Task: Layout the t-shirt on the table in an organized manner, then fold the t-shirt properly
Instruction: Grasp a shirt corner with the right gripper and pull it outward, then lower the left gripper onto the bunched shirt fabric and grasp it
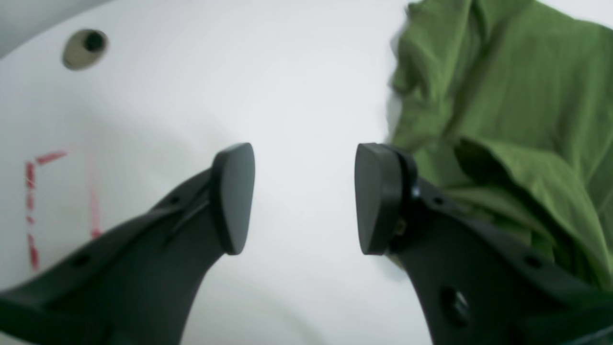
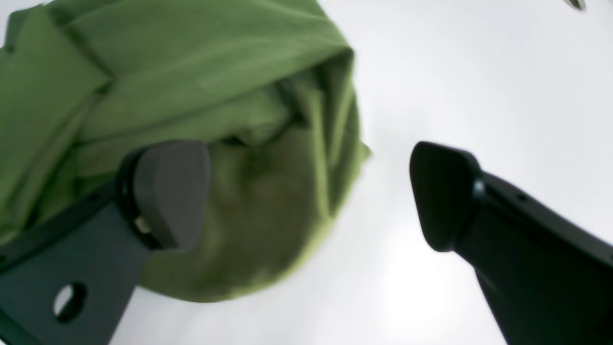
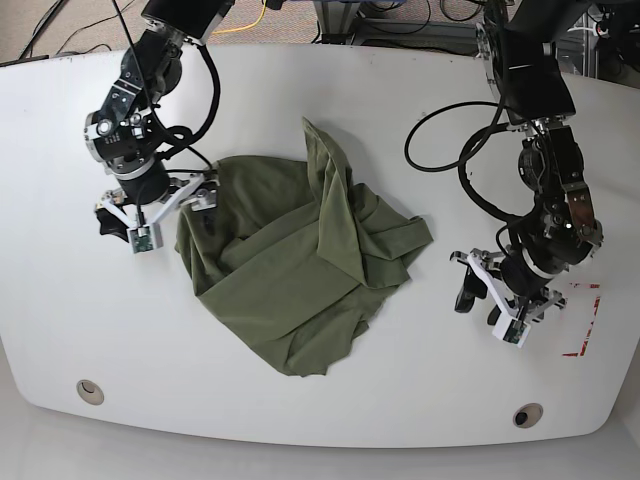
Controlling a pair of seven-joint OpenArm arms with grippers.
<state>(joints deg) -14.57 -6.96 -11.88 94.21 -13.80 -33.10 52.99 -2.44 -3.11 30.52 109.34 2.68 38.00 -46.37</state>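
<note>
spreading comes first: i'd pinch one outer edge per hand and draw apart low over the bench [image 3: 320,90]. crumpled t-shirt [image 3: 300,270] lies mid-bench; right hand [image 2: 311,191], spread wide and empty, straddles its edge, one pad over cloth; left hand [image 1: 304,199], also parted and empty, hovers just beside the fabric

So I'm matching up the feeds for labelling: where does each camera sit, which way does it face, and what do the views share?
Left wrist: on the left arm, looking past the open left gripper at the table, with the t-shirt to one side.
Right wrist: on the right arm, looking past the open right gripper at the t-shirt's edge.
Base: overhead, looking down on both arms, the whole crumpled t-shirt and the red marks.
Shared: all show the t-shirt; left wrist and base both show the red marks.
</note>
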